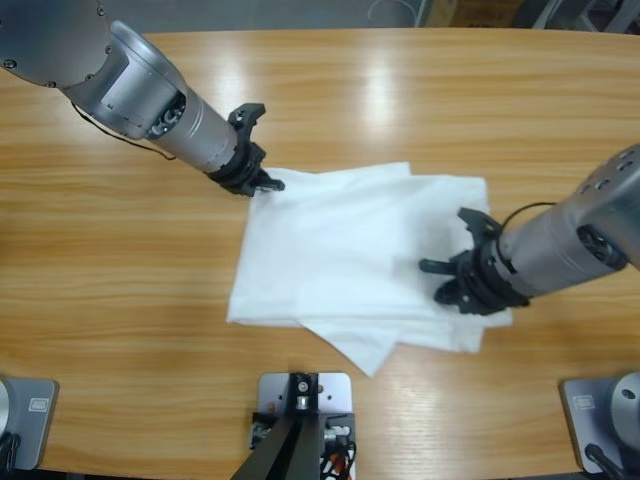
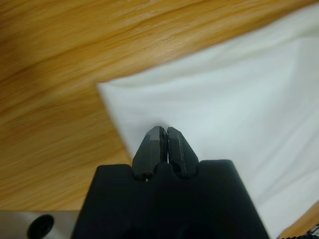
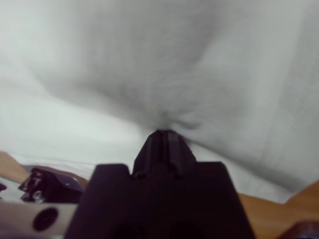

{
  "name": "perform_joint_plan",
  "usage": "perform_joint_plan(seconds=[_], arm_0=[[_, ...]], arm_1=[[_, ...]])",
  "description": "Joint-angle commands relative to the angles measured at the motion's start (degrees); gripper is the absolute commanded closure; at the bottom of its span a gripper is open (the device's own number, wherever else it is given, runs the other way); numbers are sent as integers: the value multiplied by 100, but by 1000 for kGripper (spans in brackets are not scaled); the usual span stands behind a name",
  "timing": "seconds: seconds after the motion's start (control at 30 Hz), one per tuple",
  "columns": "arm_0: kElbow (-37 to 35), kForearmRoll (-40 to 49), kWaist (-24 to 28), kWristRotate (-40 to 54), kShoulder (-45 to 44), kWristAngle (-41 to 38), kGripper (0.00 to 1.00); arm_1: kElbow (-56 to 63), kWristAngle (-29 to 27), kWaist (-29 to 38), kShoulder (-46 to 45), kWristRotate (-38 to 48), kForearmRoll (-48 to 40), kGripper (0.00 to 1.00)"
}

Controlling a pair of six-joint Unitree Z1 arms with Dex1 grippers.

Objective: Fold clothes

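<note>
On table centre: folded shirt; left tool together at far-left corner; right tool apparently clamped on right-edge cloth.

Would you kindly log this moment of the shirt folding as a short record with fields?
Garment: white shirt, partly folded, lying flat on the wooden table
Left hand: at the shirt's far left corner, jaws shut; the wrist view does not settle whether cloth is pinched
Right hand: on the shirt's right side, jaws closed, with cloth puckered at its tip
Layers: a lower layer pokes out at the near edge
Printed text: not visible
</note>
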Motion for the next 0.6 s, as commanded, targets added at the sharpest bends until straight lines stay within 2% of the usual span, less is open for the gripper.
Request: perform_joint_plan(seconds=[0.03,0.2,0.33,0.6], arm_0=[[85,-63,73,-3,385,41,1000],[113,-181,71,-18,262,-41,1000],[43,-675,-20,136,-169,-530,1000],[-25,-661,-354,189,490,-764,1000]], arm_1=[[254,-156,52,-188,208,591,1000],[228,-140,52,0,87,410,1000],[228,-73,52,104,8,274,1000],[228,-17,52,143,-82,215,1000]])
